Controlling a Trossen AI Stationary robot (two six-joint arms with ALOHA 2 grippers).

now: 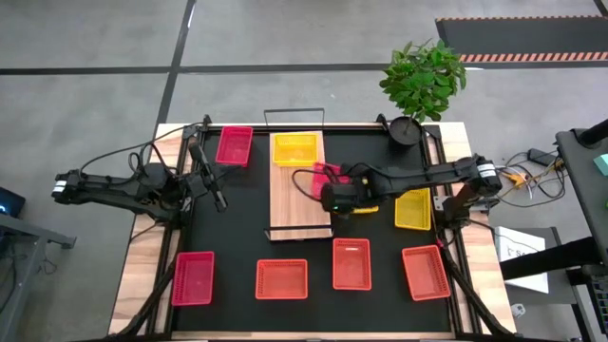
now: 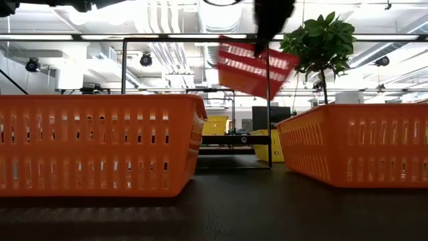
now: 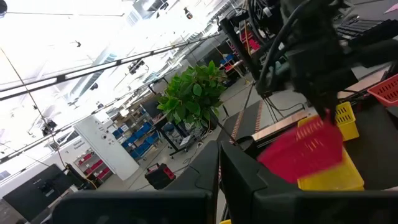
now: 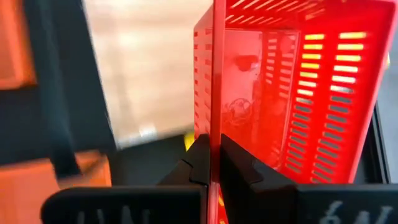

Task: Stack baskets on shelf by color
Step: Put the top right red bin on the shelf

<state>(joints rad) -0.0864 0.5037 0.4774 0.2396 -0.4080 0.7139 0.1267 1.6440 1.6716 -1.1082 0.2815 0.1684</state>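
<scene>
Orange baskets (image 2: pixel 100 144) fill the foreground at counter level, one on each side, with a gap between them through to the shelf. From above, the black-matted counter (image 1: pixel 242 237) is the biggest thing out there. On it stands the shelf (image 1: pixel 296 195), a light-wood plank with a yellow basket (image 1: pixel 294 148) sitting at its far end. Four orange and red ones line the near edge, a red one rests far left, and another yellow one waits near the right arm.

Now the action: the right tool (image 1: pixel 328 180) hovers at the plank's right edge, fingers pressed together on the rim of a red basket (image 4: pixel 292 93), which hangs lifted and tilted, clear of everything below.

What this step needs, I'd say, is levelling. That red basket should come flat over bare wood beside the yellow one, not onto it, colours kept apart. Lower it square to the plank, inside the wire rails, then release. Pinched by one wall, it may swing, so go slowly.

Off left, the left tool (image 1: pixel 220 201) waits above the mat; I cannot tell how its fingers stand.
</scene>
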